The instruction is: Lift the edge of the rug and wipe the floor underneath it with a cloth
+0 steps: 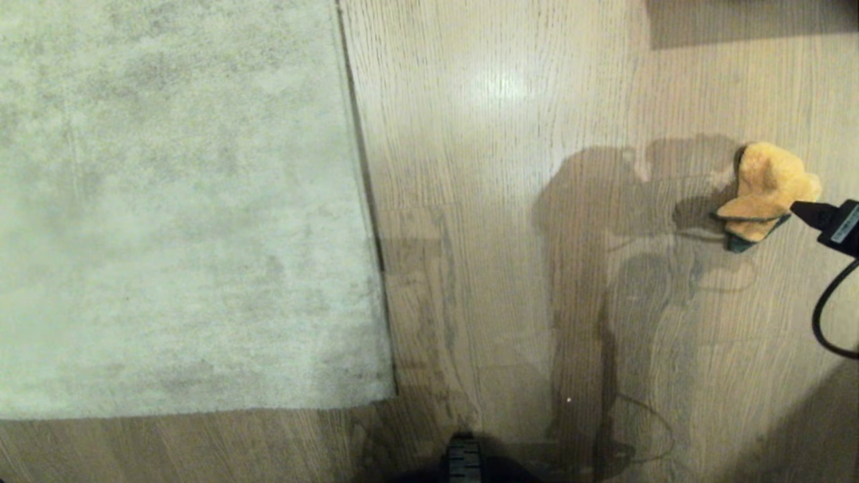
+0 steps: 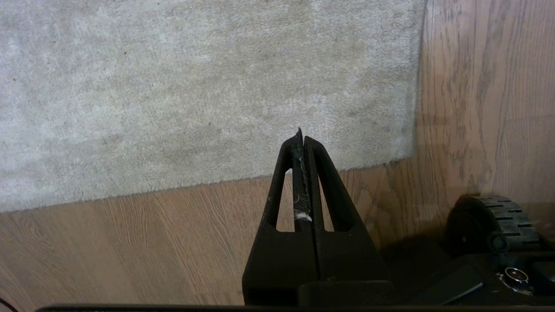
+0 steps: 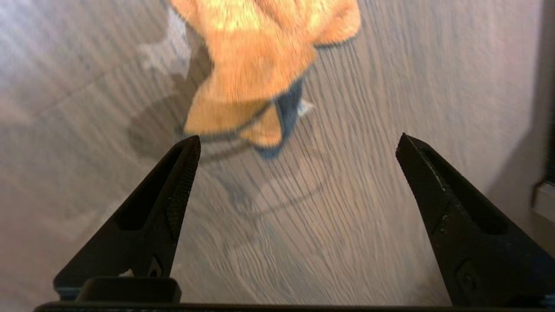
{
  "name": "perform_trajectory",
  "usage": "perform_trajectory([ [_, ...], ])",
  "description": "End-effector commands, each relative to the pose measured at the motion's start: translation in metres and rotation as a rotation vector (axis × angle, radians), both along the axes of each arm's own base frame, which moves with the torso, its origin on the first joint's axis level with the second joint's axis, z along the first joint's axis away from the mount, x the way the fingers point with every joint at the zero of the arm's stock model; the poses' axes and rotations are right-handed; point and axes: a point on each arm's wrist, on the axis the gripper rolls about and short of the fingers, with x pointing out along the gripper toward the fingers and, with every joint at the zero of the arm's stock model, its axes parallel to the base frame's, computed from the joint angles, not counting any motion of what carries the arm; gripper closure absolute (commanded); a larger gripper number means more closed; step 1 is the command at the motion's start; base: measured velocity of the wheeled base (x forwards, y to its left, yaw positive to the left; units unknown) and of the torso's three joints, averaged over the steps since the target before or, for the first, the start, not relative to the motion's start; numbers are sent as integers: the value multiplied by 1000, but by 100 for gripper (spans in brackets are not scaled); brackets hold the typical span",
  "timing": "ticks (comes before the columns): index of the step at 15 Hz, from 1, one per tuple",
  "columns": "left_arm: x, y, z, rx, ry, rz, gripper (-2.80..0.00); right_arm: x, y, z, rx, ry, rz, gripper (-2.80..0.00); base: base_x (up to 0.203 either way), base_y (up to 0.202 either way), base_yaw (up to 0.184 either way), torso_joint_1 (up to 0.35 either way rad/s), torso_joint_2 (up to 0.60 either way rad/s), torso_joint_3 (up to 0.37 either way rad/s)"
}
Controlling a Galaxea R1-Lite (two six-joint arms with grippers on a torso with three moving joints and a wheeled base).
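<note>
The rug lies flat on the left, its edge point(image 1: 366, 181) running down to a corner point(image 1: 392, 396) on the wood-grain floor point(image 1: 483, 201). The orange-yellow cloth point(image 1: 765, 188) sits crumpled on the floor at the right, with dark trim along its near side. My right gripper point(image 3: 299, 143) is open just short of the cloth point(image 3: 260, 56), with nothing between its fingers; in the head view only its tip point(image 1: 815, 213) shows, beside the cloth. My left gripper point(image 2: 301, 134) is shut and empty, hanging short of the rug's near edge.
Shadows of the arm and its cable show on the floor between rug and cloth. My base wheel point(image 1: 463, 459) is at the near edge. A black cable point(image 1: 822, 315) loops from the right arm. A dark shadowed strip point(image 1: 751, 20) crosses the far right.
</note>
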Motion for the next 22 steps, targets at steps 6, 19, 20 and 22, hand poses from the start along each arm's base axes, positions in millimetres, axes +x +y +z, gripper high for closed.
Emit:
perform_trajectory([
  [6, 0, 0, 0, 0, -1, 0, 0, -77, 23, -13, -73, -27, 27, 0, 0, 0, 0, 0, 0, 0],
  [19, 0, 0, 0, 0, -1, 0, 0, -185, 62, -76, -267, -135, 348, 0, 0, 0, 0, 0, 0, 0],
  [20, 0, 0, 0, 0, -1, 1, 0, -192, 62, -84, -275, -152, 368, 0, 0, 0, 0, 0, 0, 0],
  [22, 0, 0, 0, 0, -1, 1, 0, -205, 62, -98, -304, -180, 394, 0, 0, 0, 0, 0, 0, 0],
])
